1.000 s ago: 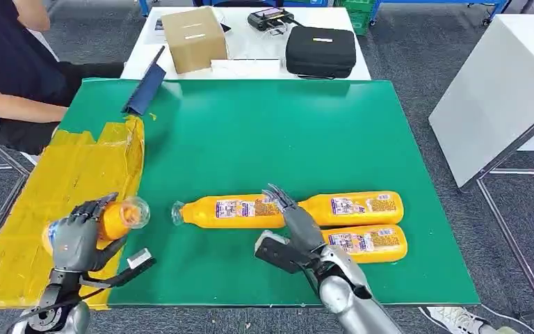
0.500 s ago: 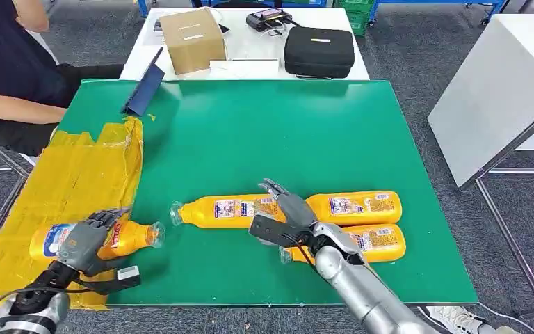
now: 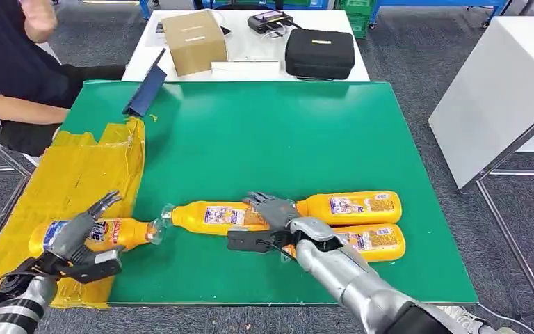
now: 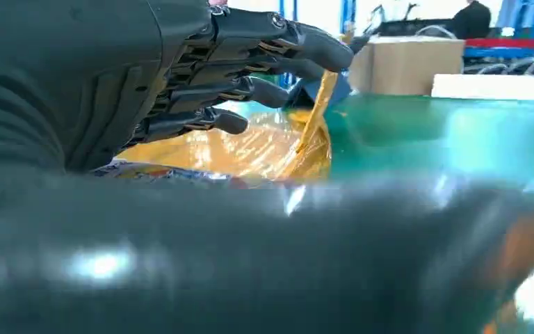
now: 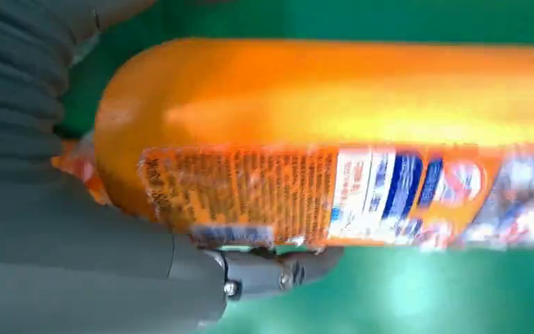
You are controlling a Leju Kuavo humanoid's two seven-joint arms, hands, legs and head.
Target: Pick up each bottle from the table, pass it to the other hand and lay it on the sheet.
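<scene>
lying flat across the yellow sheet (image 3: 76, 174), cap rightward: orange bottle (image 3: 111, 234) under released left hand (image 3: 76, 240)

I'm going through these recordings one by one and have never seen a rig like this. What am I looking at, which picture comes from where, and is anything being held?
This is a humanoid robot with two silver arms ending in many-fingered hands. The wide picture is its head view, looking down at a green table. The other two come from cameras at each wrist, close behind that hand, so they look turned and blurry.

Four orange bottles lie on their sides. One bottle rests on the yellow sheet at the table's left; the left hand is over it with fingers spread, apparently holding nothing. The right hand lies on the middle bottle; whether it grips yet is unclear. Two more bottles lie beside it. A seated person is at the upper left.
</scene>
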